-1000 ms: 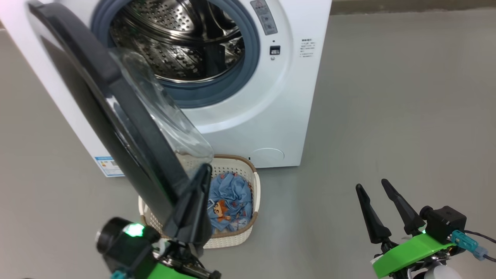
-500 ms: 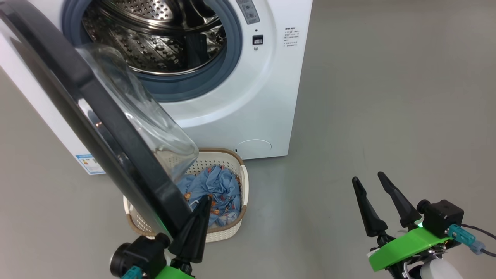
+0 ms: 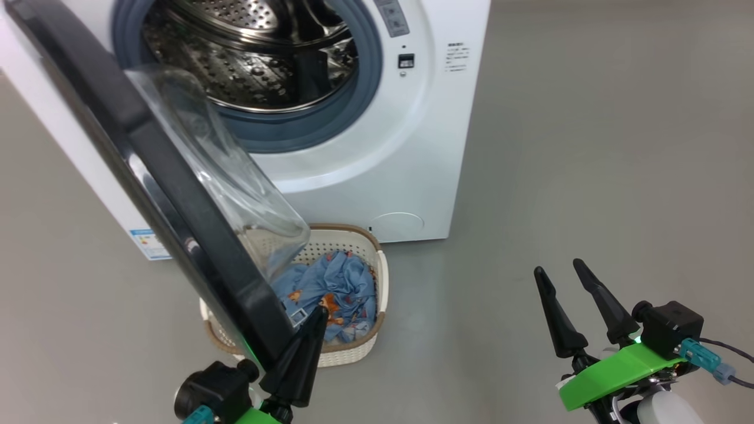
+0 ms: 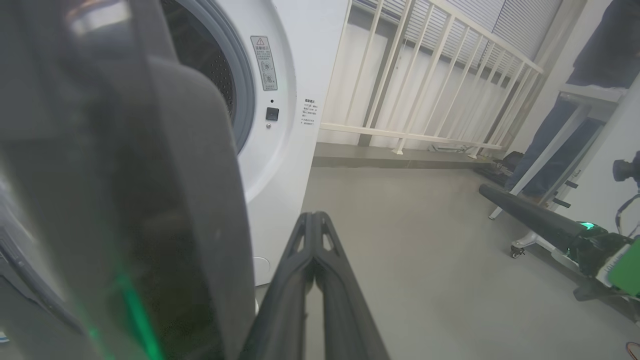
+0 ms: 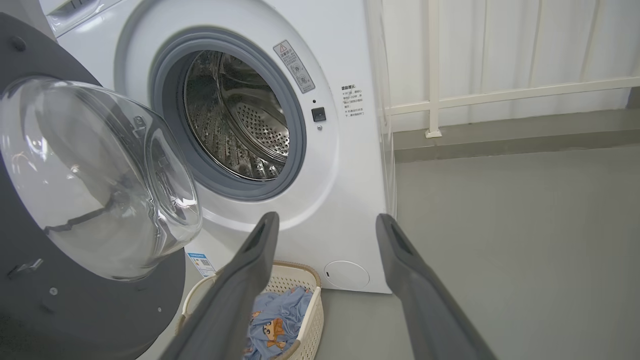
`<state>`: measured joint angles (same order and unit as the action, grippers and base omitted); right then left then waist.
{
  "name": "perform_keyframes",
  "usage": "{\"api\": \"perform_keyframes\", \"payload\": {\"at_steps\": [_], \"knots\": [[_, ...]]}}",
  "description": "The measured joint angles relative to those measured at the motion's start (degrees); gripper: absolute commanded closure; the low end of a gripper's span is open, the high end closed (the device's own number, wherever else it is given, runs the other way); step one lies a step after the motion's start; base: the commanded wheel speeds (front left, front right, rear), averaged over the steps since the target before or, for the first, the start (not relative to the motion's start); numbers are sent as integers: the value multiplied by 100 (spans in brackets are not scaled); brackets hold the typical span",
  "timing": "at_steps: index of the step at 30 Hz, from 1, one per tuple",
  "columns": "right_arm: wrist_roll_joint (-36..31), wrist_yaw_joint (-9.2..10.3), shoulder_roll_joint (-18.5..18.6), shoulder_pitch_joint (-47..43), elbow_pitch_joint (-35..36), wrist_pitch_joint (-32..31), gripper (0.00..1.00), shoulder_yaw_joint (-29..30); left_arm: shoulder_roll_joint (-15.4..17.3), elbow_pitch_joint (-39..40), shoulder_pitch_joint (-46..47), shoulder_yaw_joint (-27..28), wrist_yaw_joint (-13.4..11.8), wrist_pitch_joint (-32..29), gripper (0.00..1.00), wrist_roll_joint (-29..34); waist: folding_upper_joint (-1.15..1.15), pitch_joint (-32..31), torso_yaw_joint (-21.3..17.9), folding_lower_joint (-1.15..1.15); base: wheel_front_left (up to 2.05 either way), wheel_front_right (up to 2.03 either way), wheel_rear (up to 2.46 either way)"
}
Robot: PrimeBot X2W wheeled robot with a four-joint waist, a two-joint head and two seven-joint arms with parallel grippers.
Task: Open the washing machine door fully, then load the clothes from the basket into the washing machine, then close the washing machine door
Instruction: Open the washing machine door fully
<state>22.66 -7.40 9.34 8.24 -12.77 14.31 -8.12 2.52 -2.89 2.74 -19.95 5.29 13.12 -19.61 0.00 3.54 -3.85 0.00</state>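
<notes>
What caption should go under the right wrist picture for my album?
Right gripper, fingers spread, faces the washing machine, its door swung open, clothes waiting in the basket.

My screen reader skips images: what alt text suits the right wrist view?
A white washer with its door swung open on the view's left, steel drum exposed; in front of it, a basket holds blue clothes. The right claw stands open in the foreground.

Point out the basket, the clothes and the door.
basket (image 3: 353, 352): head view, white front wall.
clothes (image 3: 341, 282): head view, middle of blue fabric.
door (image 3: 206, 247): head view, black rim.
</notes>
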Motion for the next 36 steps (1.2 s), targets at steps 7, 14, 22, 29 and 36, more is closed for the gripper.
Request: {"api": "perform_keyframes", "payload": {"at_steps": [7, 14, 22, 29, 36], "knots": [[0, 0, -5, -3, -57, 0, 0, -35, 16, 3, -43, -23, -2, -10, 100, -23, 0, -57, 319, 0, 0, 0, 0], [0, 0, -4, -12, -87, 0, 0, 49, 119, 14, -73, -9, -110, -103, 100, -24, 0, -98, 657, 0, 0, 0, 0], [0, 0, -38, -35, -90, 0, 0, 111, 237, 100, -183, 69, -210, -189, 100, -44, 0, -156, 995, 0, 0, 0, 0], [0, 0, -48, -85, -87, 0, 0, 147, 349, 164, -237, 301, -460, -339, 100, -108, 0, -179, 1282, 0, 0, 0, 0], [-7, 0, -76, -115, -83, 0, 0, 154, 510, 213, -280, 624, -670, -539, 100, -252, 0, -178, 1547, 0, 0, 0, 0]]}}
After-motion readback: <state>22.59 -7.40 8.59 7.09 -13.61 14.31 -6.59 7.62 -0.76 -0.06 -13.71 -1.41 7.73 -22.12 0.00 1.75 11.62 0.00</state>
